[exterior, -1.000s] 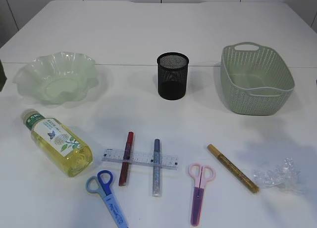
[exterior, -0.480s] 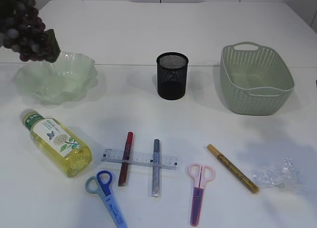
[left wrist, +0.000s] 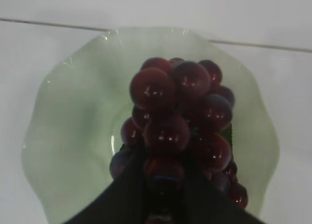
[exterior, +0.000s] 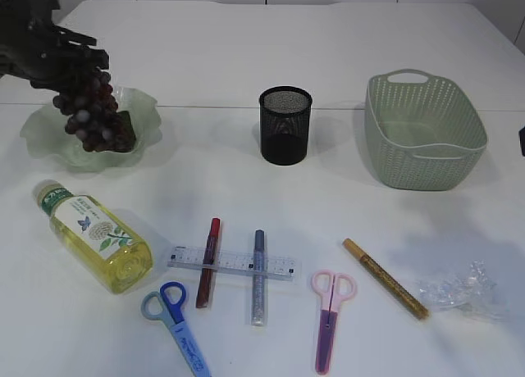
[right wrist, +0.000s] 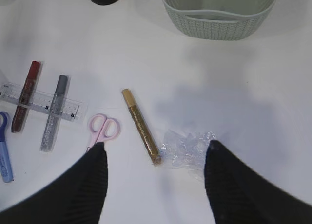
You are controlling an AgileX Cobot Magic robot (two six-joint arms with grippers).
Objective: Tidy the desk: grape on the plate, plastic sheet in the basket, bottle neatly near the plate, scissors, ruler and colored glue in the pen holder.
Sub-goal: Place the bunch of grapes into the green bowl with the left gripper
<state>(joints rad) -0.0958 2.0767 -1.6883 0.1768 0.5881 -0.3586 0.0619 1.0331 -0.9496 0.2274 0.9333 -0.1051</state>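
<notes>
Nearest to us on the white worktop lay the blue scissors and the pink scissors, blades pointing toward the near edge. Just beyond them the clear ruler lay crosswise, with the red glue pen and the grey glitter glue pen crossing it. To the right we saw the gold glue pen lying at a slant, and near its tip the crumpled plastic sheet. Our right tool hung above that sheet and the gold pen with its jaws spread wide and nothing between them. On the left the bottle of yellow liquid lay on its side, cap toward the far left.

Farther back stood the black mesh pen holder in the middle and the green basket to the right. At the far left, our left tool was closed narrowly on the top of the grape bunch, which hung over the green wavy plate. In the exterior view its lowest berries seemed to meet the dish, though we could not tell for certain.
</notes>
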